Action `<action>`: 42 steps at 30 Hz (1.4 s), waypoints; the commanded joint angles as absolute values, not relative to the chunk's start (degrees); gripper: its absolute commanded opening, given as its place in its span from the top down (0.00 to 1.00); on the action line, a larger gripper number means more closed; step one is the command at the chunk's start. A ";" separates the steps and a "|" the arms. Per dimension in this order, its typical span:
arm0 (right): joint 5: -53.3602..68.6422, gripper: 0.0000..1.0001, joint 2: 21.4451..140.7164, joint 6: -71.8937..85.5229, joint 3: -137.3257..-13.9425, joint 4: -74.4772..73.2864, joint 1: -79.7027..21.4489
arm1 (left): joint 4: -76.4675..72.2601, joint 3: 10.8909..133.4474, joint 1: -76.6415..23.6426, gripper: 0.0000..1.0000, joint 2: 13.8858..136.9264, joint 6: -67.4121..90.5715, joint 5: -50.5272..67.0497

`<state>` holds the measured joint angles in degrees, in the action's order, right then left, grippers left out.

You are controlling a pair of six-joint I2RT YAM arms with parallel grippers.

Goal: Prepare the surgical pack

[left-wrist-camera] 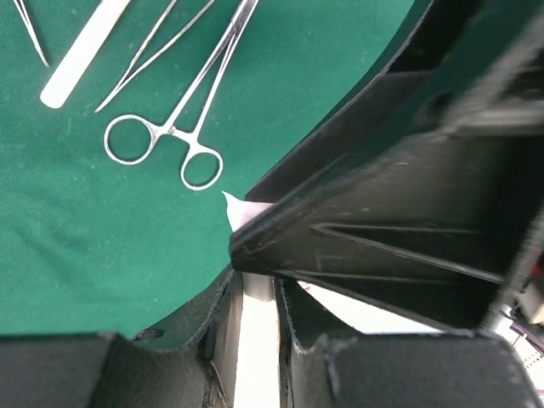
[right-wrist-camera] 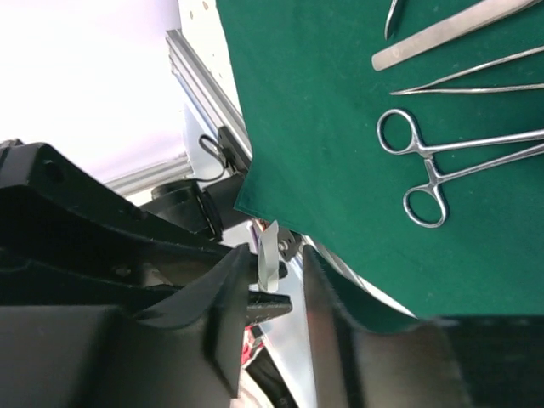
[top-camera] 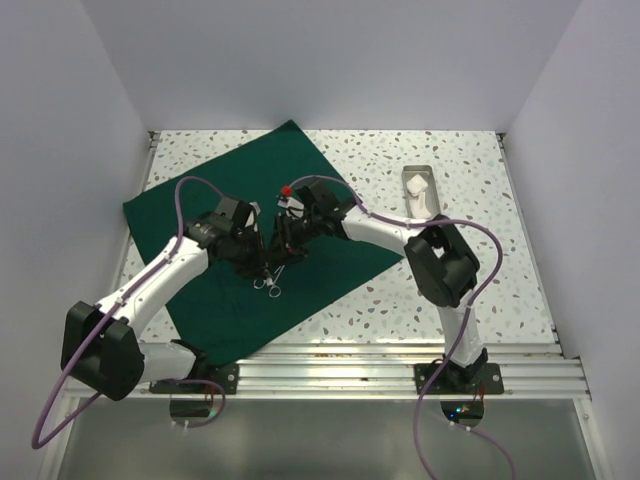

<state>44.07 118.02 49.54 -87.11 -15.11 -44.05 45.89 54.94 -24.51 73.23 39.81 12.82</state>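
Black fingers of the left pincer (left-wrist-camera: 255,285) rise from the bottom edge of the left wrist view, nearest the lens. They are drawn in on a thin white pad (left-wrist-camera: 255,340) that fills the narrow gap between them. One white corner of the pad pokes out higher up, at the centre of that frame.

In the top view the left arm reaches from the lower left to the middle of the frame, over the surgical pack's green cloth (top-camera: 250,320). The cloth lies spread flat, turned like a diamond, on the left half of the speckled tabletop (top-camera: 480,200).

Steel instruments (top-camera: 270,282) lie on the cloth just below where the two pincers meet. The left wrist view shows them at its upper left: ringed forceps (left-wrist-camera: 172,132), a flat handle (left-wrist-camera: 81,55) and some slender pointed pieces beside them.

The right pincer (right-wrist-camera: 276,255) comes in from the right and faces the left one, and its dark body fills the right side of the left wrist view. In its own camera the fingers stand partly apart. The pad, seen edge-on as a pale sliver, sits in the gap, and I cannot see either finger pressing on it. The near corner of the cloth hangs into that view from the upper right.

Further right in the top view, in the upper right part of the tabletop and off the cloth, stands the silver tray (top-camera: 403,185). It holds more white pads (top-camera: 420,195).
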 commanded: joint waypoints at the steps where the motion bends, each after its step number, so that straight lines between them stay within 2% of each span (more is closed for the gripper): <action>1: 45.88 0.70 117.95 50.89 -89.12 -14.42 -45.53 | 43.51 57.22 -24.79 0.76 73.04 39.11 12.22; 2: 46.23 0.86 117.95 50.98 -88.69 -13.80 -45.53 | 43.33 57.22 -24.79 0.76 73.30 39.11 12.13; 4: 46.06 0.99 117.86 50.37 -88.77 -14.67 -45.44 | 43.15 57.30 -24.79 0.76 73.65 38.94 12.13; 6: 44.05 1.00 117.51 48.44 -89.47 -17.30 -45.01 | 42.98 57.74 -24.70 0.68 74.35 38.59 12.13; 7: 42.99 1.00 117.42 47.47 -90.43 -18.79 -44.74 | 42.89 58.18 -24.70 0.56 74.53 38.06 11.95; 9: 38.88 1.00 117.25 43.71 -91.75 -23.71 -43.08 | 42.72 58.53 -24.09 0.47 74.62 37.44 10.82; 10: 36.32 1.00 117.25 41.77 -92.80 -26.43 -42.37 | 42.63 58.71 -23.65 0.38 74.53 36.75 10.29; 12: 30.18 1.00 117.25 35.38 -96.84 -36.35 -39.40 | 42.19 58.54 -21.55 0.32 74.09 35.86 10.02; 13: 20.92 1.00 117.16 33.33 -99.38 -39.26 -38.07 | 42.10 58.19 -20.75 0.30 74.00 34.73 10.11; 14: 15.78 1.00 117.16 31.31 -100.80 -45.12 -36.58 | 41.93 58.01 -19.96 0.30 74.09 34.02 10.11; 17: -7.06 1.00 116.55 25.85 -104.57 -50.60 -29.72 | 41.66 57.13 -16.97 0.31 75.23 31.47 10.46; 20: -17.89 1.00 118.37 21.64 -109.39 -52.89 -20.16 | 41.05 57.22 -16.44 0.33 76.55 28.83 9.85; 28: -34.88 1.00 133.58 13.46 -131.54 -58.18 -14.50 | 40.78 58.35 -16.35 0.35 79.45 26.72 7.47; 35: -39.64 1.00 143.79 9.23 -139.48 -57.83 -14.41 | 40.43 58.89 -16.35 0.35 79.98 27.60 6.95; 38: -40.08 0.95 144.31 8.88 -137.90 -56.96 -14.41 | 40.52 59.15 -16.35 0.34 81.03 28.21 5.10; 40: -40.43 0.77 144.84 8.61 -137.81 -56.87 -14.33 | 40.78 60.55 -16.35 0.32 83.30 27.95 4.40; 42: -39.12 0.68 144.76 8.61 -138.07 -57.30 -14.33 | 41.13 61.95 -16.43 0.32 85.24 27.60 3.78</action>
